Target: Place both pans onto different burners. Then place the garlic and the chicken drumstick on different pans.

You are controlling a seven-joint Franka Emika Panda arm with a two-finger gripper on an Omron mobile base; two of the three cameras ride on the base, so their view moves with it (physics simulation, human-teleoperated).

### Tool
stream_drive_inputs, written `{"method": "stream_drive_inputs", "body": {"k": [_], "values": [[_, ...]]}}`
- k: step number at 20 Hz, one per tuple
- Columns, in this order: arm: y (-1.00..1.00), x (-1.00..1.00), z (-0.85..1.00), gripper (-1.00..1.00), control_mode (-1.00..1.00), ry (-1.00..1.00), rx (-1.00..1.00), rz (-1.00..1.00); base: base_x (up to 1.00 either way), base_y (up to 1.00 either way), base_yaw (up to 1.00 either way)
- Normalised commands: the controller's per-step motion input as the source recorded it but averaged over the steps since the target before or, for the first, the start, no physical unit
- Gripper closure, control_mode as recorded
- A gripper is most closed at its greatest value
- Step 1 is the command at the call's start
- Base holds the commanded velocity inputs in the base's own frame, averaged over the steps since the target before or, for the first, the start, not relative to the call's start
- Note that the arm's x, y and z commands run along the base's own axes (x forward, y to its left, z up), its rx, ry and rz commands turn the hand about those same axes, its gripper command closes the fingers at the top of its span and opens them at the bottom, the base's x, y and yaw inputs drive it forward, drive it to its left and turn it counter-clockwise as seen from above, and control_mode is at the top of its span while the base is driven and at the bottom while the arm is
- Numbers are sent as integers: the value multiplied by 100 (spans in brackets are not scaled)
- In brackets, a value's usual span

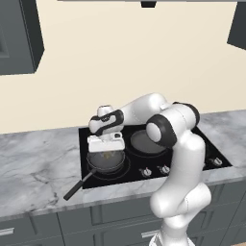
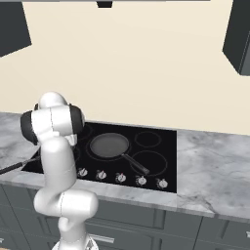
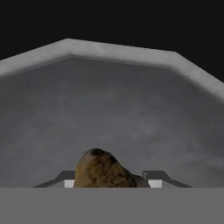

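The deeper pan sits on the front left burner of the black cooktop, its handle pointing toward the counter's front edge. My gripper hangs just over this pan's inside, pointing down. In the hand view my gripper is shut on the orange-brown chicken drumstick, with the pan's grey floor and rim close behind it. The shallower pan rests on a burner in the middle of the cooktop. Two burners to its right are bare. The garlic is out of view.
A row of small silver knobs lines the cooktop's front edge. Grey marble counter stretches to both sides. Dark cabinets hang on the wall above, and my own arm reaches across the cooktop.
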Motion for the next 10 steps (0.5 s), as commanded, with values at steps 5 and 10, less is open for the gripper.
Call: {"method": "stream_drive_inputs", "body": {"k": [5,10], "values": [[4,0,-13,100,-100,7,0,1,0,0,0],[7,0,-4,-100,-100,5,0,0,0,0,0]]}}
